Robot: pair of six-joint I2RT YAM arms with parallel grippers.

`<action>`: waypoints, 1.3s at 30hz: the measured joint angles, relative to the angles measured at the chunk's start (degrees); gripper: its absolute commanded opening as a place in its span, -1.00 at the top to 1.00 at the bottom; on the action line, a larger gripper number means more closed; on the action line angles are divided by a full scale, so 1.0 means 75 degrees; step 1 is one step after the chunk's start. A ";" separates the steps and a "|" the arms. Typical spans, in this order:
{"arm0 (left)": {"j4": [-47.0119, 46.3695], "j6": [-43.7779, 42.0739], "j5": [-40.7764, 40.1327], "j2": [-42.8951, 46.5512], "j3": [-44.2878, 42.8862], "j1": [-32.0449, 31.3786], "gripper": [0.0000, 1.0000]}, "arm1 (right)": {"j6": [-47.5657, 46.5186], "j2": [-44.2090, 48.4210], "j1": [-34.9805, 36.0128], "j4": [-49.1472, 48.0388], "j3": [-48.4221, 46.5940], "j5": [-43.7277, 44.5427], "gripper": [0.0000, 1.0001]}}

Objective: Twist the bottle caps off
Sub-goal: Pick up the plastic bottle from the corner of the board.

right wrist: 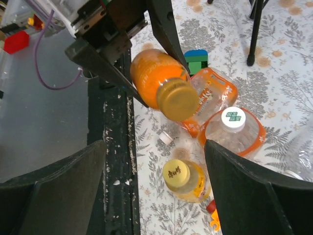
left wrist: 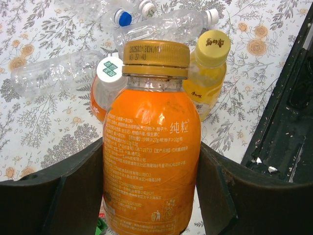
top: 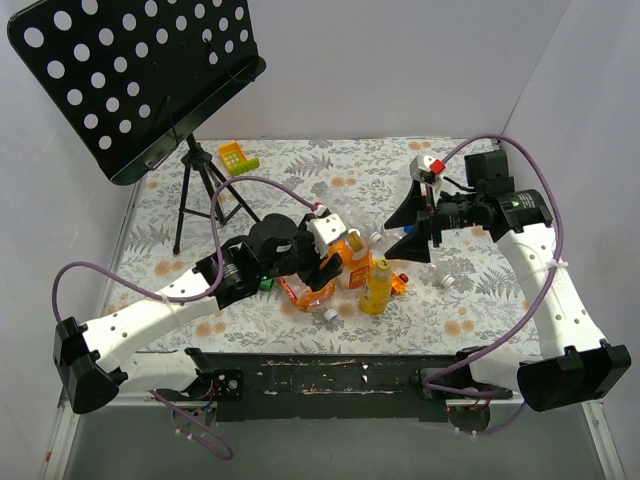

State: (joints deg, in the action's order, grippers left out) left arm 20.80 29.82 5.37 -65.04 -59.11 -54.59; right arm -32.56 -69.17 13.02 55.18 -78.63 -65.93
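The left gripper (left wrist: 151, 196) is clamped on the body of the orange juice bottle (left wrist: 151, 147) near the table's middle, tilting it toward the right arm. The right gripper (right wrist: 154, 161) faces its gold cap (right wrist: 178, 99) with jaws spread wide and empty. It should centre on that cap, close squarely on the rim, then twist while the left holds firm.
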 measured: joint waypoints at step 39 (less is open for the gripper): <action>-0.0836 -0.0070 0.0565 -0.0283 -0.0085 -0.0026 1.00 | 0.2527 -0.1134 0.1119 -0.1521 0.0117 0.0017 -0.26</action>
State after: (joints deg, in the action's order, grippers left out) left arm 14.52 29.30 9.61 -67.16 -59.75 -54.78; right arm -13.61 -77.67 21.41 43.77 -77.76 -65.80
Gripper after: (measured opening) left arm 0.621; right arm 0.650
